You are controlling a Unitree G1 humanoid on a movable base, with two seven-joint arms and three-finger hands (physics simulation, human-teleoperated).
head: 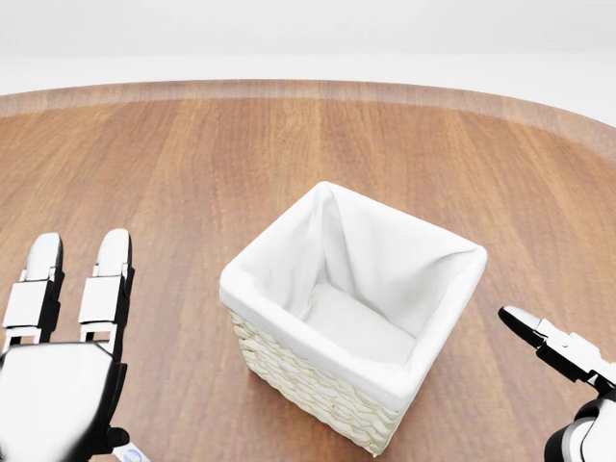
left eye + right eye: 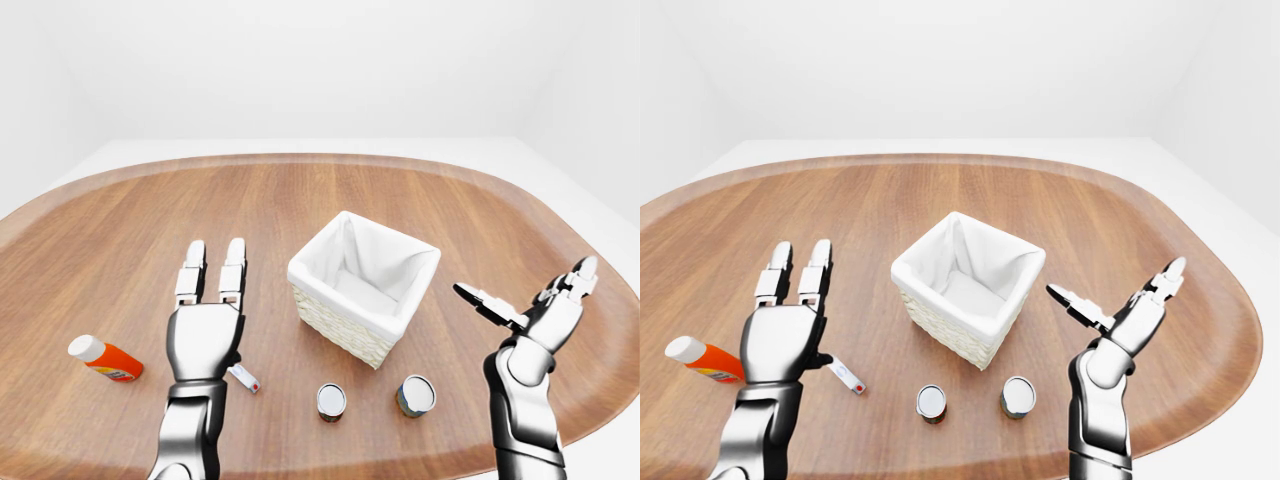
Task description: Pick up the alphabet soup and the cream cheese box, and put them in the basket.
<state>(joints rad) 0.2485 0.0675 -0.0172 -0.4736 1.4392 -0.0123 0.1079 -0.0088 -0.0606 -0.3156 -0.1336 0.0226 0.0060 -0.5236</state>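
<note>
Both hands spread open, holding nothing; basket (image 2: 362, 287) mid-table.

Left-eye view: cream cheese box (image 2: 244, 377) lies just right of the left hand (image 2: 205, 335); two cans (image 2: 331, 400) sit below the basket.
Head view: right hand (image 1: 568, 361) hovers right of the basket, fingers apart.

Both arms are white with black joints. The left hand (image 2: 205, 335) has a broad, smooth white back and blocky white fingers (image 2: 233, 275) with rounded tips. The right hand (image 2: 535, 312) has slim white fingers with black segments.
</note>
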